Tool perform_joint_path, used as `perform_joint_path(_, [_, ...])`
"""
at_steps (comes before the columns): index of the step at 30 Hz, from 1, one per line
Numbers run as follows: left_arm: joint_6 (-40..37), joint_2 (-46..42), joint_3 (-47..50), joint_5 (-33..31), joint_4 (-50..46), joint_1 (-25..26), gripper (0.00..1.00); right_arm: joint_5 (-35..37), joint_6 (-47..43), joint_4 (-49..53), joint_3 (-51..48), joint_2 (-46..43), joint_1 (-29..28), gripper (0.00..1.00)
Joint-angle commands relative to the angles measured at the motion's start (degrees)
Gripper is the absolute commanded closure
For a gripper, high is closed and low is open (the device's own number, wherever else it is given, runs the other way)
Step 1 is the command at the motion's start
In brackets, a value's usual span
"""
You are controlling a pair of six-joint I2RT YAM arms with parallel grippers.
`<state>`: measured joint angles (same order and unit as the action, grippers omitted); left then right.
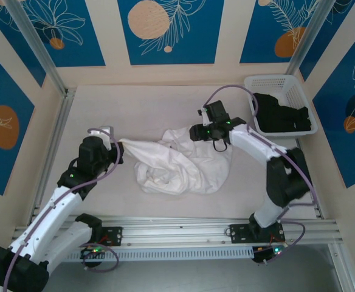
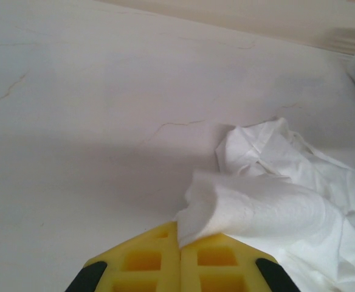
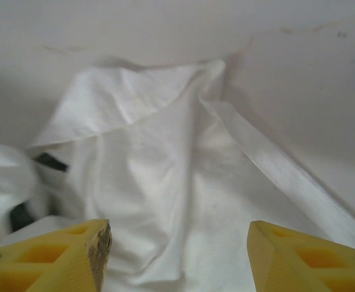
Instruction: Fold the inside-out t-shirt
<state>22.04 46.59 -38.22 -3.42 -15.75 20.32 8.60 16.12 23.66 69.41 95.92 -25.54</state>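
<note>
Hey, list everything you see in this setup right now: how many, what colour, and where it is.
t-shirt: one, white, crumpled mid-table
basket: one, white, far right corner of the table
garment: one, black, inside the basket
table: one, pale, beneath it all
left arm: one, black and white, near left
right arm: one, black and white, near right
left fingers: two, yellow, shut on the t-shirt's left edge
right fingers: two, yellow, open over the t-shirt's right part
</note>
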Motion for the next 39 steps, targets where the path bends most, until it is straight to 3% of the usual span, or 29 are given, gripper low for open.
perform_joint_path(1, [0.4, -0.5, -1.5, -2.0, -1.5, -0.9, 1.0, 1.5, -2.4, 2.7, 6.0, 6.1, -0.7, 0.39])
perform_joint_path(14, [-0.9, -0.4, -1.2, 1.9, -0.5, -0.9, 1.0, 13.5, -11.7, 10.6, 25.4, 28.2, -0.8, 0.48])
perform_joint_path(16, [-0.7, -0.4, -0.9, 2.2, -0.1, -0.8, 1.0, 12.8, -12.9, 11.2, 27.2, 30.3, -0.4, 0.58])
perform_joint_path(19, [-0.5, -0.4, -1.4, 1.5, -0.4, -0.9, 1.0, 11.8, -14.2, 11.3, 28.6, 30.6, -0.2, 0.85])
perform_joint_path(22, [-0.1, -0.2, -4.1, -1.2, -3.0, -0.9, 1.0, 11.0, -14.9, 10.1, 27.6, 25.2, 0.1, 1.0])
perform_joint_path(26, [0.1, 1.7, -10.1, -3.7, -6.6, -2.8, 1.0, 7.4, -13.2, 7.0, 22.6, 11.7, 2.6, 1.0])
perform_joint_path(29, [0.7, 3.9, -17.2, 0.4, -9.4, -7.0, 1.0, -0.2, -9.7, 3.6, 16.8, 0.7, 7.0, 1.0])
perform_joint_path(34, [1.2, 7.5, -31.7, 7.8, -13.8, -16.7, 1.0, -17.2, -1.4, -3.1, 9.3, -15.0, 19.0, 1.0])
perform_joint_path(39, [2.9, 12.7, -45.1, 16.4, -17.9, -27.5, 1.0, -24.8, 2.9, -5.4, 7.3, -24.6, 25.3, 1.0])
